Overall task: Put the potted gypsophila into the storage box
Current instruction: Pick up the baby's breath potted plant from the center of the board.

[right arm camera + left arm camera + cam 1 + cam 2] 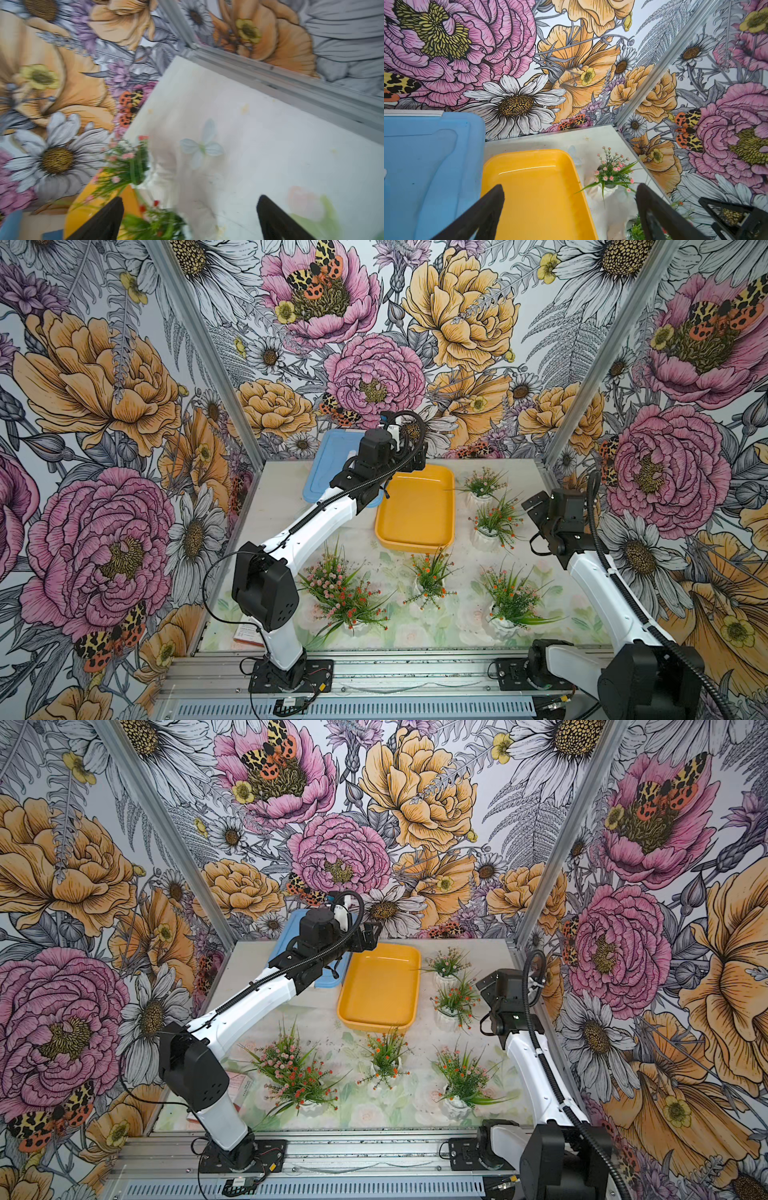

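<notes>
The storage box (415, 512) sat just right of centre toward the back of the table (457, 632) in both top views, a shallow yellow-orange tray with its floor showing. Every potted gypsophila stood outside it on the table.

The pink-flowered pot (482, 485) was to the right of the tray's upper-right corner, near it. The orange-flowered pot (496, 524) stood just below it in the frame. Below the tray's near rim came the middle pot (430, 583). The right-hand pot (509, 599) was at lower right. At lower left a tangled cluster (340, 595) of pink and orange sprays spread out, and whether that was one pot or two could not be told.

The left gripper (417, 458) hung over the tray's upper-left corner. The left wrist view showed its fingers (488, 212) spread wide with nothing between them, the tray (537, 187) beneath. The blue lid (326, 464) lay just left of the tray, partly covered by the left arm (316, 518).

Over at the right of the frame, the right gripper (535, 502) hovered just beside the orange-flowered pot, not touching it. The right wrist view was blurred, yet its fingers (104, 220) plainly stood wide apart, holding nothing.
</notes>
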Action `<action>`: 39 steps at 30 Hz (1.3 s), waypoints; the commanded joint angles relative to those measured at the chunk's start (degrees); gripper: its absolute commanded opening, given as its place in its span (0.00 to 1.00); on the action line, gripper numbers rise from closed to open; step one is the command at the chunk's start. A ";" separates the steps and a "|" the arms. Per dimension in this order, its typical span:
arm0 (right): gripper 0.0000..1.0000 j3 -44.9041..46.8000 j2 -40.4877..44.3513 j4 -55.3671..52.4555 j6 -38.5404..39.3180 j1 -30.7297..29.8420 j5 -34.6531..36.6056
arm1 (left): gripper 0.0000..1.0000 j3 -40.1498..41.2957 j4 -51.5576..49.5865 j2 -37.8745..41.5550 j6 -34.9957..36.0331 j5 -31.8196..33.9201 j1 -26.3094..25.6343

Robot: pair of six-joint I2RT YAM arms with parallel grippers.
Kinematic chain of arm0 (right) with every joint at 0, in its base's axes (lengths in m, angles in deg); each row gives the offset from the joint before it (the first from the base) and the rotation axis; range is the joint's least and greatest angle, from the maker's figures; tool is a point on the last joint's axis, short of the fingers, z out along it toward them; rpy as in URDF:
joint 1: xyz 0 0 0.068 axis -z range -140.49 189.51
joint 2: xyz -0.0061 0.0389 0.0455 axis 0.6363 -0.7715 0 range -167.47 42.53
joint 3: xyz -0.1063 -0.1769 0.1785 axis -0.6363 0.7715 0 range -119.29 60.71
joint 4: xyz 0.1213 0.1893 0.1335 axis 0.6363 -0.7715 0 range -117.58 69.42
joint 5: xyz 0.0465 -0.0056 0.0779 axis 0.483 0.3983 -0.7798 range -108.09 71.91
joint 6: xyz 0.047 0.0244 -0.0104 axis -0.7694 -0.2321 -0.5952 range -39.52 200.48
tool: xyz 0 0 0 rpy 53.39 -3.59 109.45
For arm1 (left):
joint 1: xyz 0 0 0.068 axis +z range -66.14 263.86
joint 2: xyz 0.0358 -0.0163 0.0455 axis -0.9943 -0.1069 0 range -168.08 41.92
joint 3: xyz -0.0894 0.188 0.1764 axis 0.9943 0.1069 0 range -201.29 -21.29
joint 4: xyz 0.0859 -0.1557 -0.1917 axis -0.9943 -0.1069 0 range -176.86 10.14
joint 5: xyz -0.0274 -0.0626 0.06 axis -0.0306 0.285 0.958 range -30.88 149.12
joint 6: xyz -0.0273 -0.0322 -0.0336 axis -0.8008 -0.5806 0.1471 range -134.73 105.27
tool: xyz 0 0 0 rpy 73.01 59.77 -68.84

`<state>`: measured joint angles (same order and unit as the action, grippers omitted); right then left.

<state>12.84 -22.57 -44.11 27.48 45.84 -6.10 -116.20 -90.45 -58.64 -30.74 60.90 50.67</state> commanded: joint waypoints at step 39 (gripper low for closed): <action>0.57 3.67 -15.32 10.87 14.78 -2.07 -26.11 | 0.99 4.03 -0.21 1.94 1.24 -2.40 0.49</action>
<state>18.52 -36.43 -34.40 41.87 44.66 -32.06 -112.86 -91.24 -58.51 -29.29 58.17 50.74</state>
